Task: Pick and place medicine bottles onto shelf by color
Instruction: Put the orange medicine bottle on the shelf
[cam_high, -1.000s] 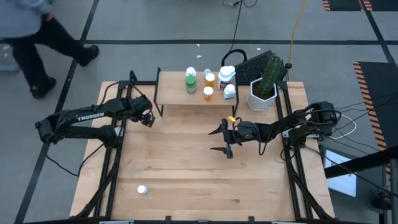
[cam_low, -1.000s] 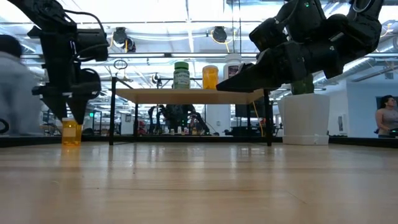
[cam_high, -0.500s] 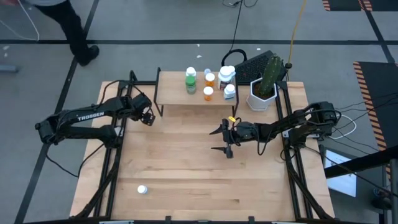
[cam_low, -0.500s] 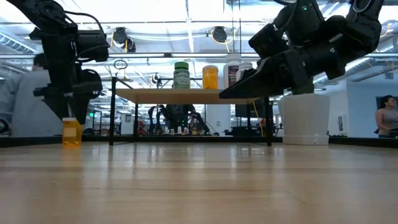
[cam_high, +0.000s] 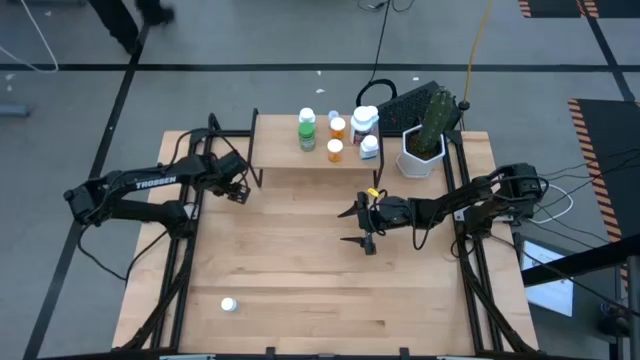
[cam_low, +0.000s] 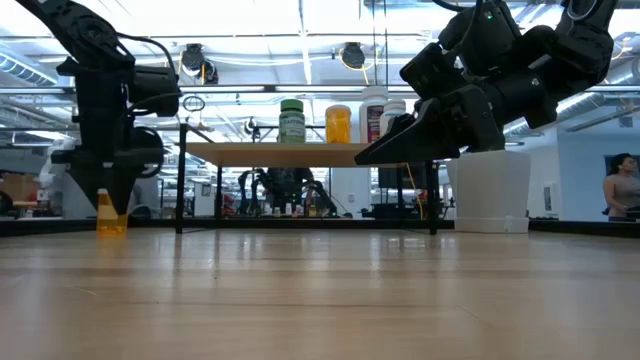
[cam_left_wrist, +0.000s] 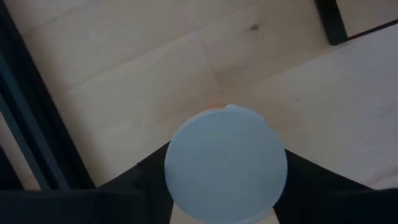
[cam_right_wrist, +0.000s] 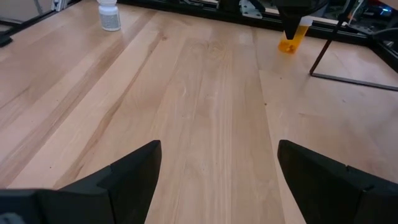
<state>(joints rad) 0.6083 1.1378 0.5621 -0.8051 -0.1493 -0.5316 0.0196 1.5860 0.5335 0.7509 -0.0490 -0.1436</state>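
An orange bottle (cam_low: 112, 212) with a white cap (cam_left_wrist: 225, 163) stands on the table just left of the shelf (cam_high: 283, 160). My left gripper (cam_high: 238, 190) is directly over it, pointing down, with its fingers closed around the cap. The low wooden shelf carries a green bottle (cam_high: 306, 130), two orange bottles (cam_high: 336, 138) and white ones (cam_high: 366, 130), all standing upright. One white bottle (cam_high: 229, 304) stands near the table's near-left corner. My right gripper (cam_high: 355, 225) hangs open over the middle-right of the table and touches nothing. My left gripper has the orange bottle's white cap (cam_left_wrist: 186, 143) pinched between its two fingers, one on each side. The fingers come from above, pointing down. The bottle stands upright with its base on the table (cam_low: 112, 230).
A white hexagonal pot with a cactus (cam_high: 422, 150) stands at the shelf's right end, with a dark keyboard (cam_high: 405, 103) behind it. But for one white bottle, bare tabletop (cam_high: 300, 270) lies between the grippers and the near edge. A person walks on the floor beyond the far-left corner (cam_high: 125, 15).
My left gripper has drawn its fingers closer together at the top of the orange bottle. The person beyond the table has walked on. My right arm has barely moved.
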